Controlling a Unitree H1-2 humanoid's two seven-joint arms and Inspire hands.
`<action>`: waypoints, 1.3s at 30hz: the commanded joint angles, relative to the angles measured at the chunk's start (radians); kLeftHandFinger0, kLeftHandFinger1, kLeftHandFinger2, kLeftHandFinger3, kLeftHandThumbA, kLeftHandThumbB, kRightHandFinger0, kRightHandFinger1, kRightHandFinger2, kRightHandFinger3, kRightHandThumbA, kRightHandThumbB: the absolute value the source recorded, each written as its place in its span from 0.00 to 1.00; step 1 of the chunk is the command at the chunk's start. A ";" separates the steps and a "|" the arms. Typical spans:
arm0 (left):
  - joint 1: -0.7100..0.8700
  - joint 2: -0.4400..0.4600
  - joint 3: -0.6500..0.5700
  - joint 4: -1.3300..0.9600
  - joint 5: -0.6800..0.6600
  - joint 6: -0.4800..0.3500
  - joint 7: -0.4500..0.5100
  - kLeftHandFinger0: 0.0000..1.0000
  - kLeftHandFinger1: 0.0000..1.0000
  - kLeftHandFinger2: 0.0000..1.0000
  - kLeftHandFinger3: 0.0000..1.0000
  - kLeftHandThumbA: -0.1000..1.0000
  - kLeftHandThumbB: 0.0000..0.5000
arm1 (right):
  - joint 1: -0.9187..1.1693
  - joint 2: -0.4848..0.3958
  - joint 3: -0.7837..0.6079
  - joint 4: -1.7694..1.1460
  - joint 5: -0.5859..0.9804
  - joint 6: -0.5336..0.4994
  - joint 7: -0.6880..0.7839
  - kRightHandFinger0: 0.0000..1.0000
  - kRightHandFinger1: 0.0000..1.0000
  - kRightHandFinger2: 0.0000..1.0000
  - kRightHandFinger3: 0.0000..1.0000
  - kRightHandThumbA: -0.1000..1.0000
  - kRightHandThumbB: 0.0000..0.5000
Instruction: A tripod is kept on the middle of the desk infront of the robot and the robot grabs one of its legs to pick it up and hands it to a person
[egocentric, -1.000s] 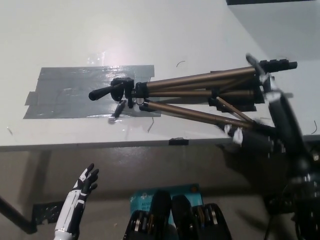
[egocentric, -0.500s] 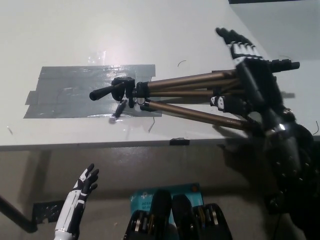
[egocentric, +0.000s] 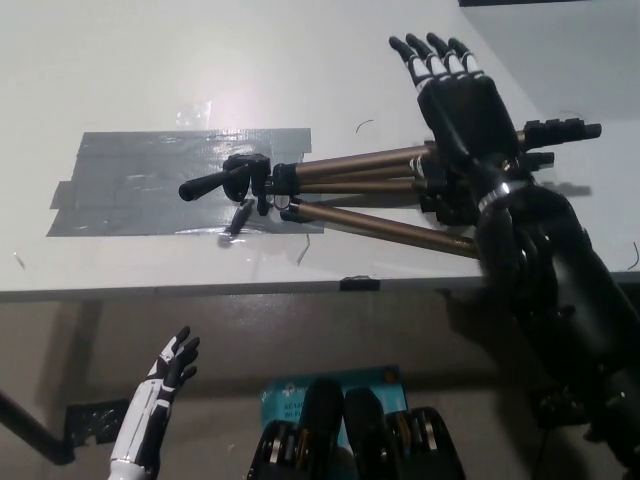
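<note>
Where the white surface (egocentric: 150, 60) runs across the upper part of the head view, the tripod (egocentric: 380, 185) lies folded on its side near the middle. Its bronze legs are bunched and stretch to the picture's right.

- Tripod head and black pan handle (egocentric: 205, 186) point to picture left and rest over a patch of grey tape (egocentric: 130, 185) stuck flat on the surface.
- One leg (egocentric: 380, 226) splays slightly toward the front edge. The black feet (egocentric: 565, 130) reach the right side of the surface.
- Right robot hand (egocentric: 455, 95): black, fingers straight and spread wide, holding nothing. It sits over the far end of the legs, fingertips pointing away from the robot.
- Its wrist and forearm cross in front of the legs and hide a stretch of them. Whether they touch cannot be told.
- Left robot hand (egocentric: 175, 365): white, low at picture left, below the front edge of the surface, fingers apart and empty, well apart from the tripod.
- A small black tab (egocentric: 358, 284) sits on the front edge of the surface, near the splayed leg.
- A teal box (egocentric: 290, 395) shows below the surface.
</note>
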 joint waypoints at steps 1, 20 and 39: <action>-0.002 0.006 0.000 -0.039 -0.006 -0.035 -0.009 1.00 1.00 1.00 1.00 1.00 0.18 | -0.073 -0.012 0.019 0.050 -0.075 0.015 -0.094 1.00 1.00 1.00 1.00 1.00 0.91; -0.028 0.019 -0.003 -0.046 -0.001 -0.030 -0.024 1.00 1.00 1.00 1.00 1.00 0.23 | -0.070 -0.038 0.018 0.028 -0.008 0.011 -0.018 1.00 1.00 1.00 1.00 1.00 0.98; -0.042 0.023 -0.002 -0.041 -0.003 -0.028 -0.029 1.00 1.00 1.00 1.00 1.00 0.19 | -0.042 -0.060 0.000 -0.085 0.062 -0.014 0.093 1.00 1.00 1.00 1.00 1.00 1.00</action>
